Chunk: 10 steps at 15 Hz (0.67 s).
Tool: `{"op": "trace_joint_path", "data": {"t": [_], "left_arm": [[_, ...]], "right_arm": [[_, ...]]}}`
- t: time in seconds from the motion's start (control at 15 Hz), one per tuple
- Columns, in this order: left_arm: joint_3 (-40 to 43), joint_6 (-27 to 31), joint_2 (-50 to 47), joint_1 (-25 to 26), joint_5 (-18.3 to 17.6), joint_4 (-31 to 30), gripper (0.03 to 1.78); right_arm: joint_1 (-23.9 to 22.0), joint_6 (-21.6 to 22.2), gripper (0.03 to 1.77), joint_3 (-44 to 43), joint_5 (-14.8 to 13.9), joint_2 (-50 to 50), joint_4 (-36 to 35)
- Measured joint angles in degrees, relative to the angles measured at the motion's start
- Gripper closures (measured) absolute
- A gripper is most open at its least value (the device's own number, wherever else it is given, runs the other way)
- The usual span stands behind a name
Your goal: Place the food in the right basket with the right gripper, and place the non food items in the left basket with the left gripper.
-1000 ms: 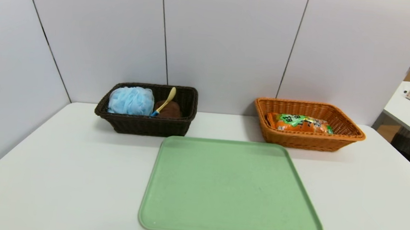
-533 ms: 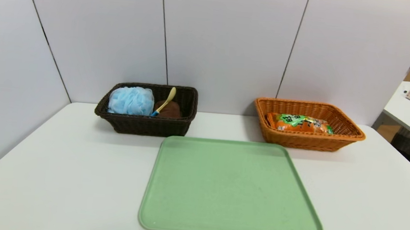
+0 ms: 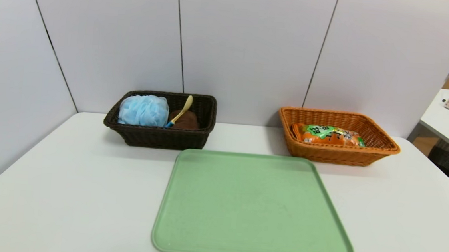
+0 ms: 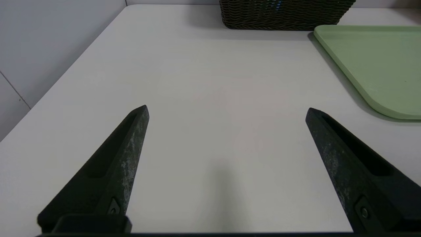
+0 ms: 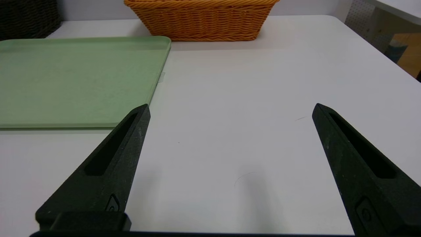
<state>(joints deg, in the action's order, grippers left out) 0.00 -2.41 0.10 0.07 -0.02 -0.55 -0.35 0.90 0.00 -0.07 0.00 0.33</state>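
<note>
At the left rear of the table [image 3: 64,177], the light blue bath pouf [image 3: 144,111], the spoon [image 3: 181,112] and the brown towel [image 3: 185,120] are contained in the dark basket [image 3: 163,138]. The left gripper [image 4: 227,107] is positioned above the table's left part, fingers spread, nothing held. Between the baskets and nearer the front, the green tray [image 3: 250,208] is bounded by a raised edge; bare table is left along both its sides. At the right rear, the orange snack bag [image 3: 330,135] is contained in the orange-tan basket [image 3: 336,154]. The right gripper [image 5: 233,104] is positioned above the table's right part, fingers spread, nothing held. Relative to the earlier frame, no displacement is seen.
</note>
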Motion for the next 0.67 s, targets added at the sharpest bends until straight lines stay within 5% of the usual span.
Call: {"op": "trace_joint_path", "data": {"t": [0.67], "left_arm": [[0.0,0.1,0.0,0.0,0.02,-0.05,0.12]], "right_arm": [[0.02,-0.05,0.1,0.0,-0.02,0.0,0.02]]}}
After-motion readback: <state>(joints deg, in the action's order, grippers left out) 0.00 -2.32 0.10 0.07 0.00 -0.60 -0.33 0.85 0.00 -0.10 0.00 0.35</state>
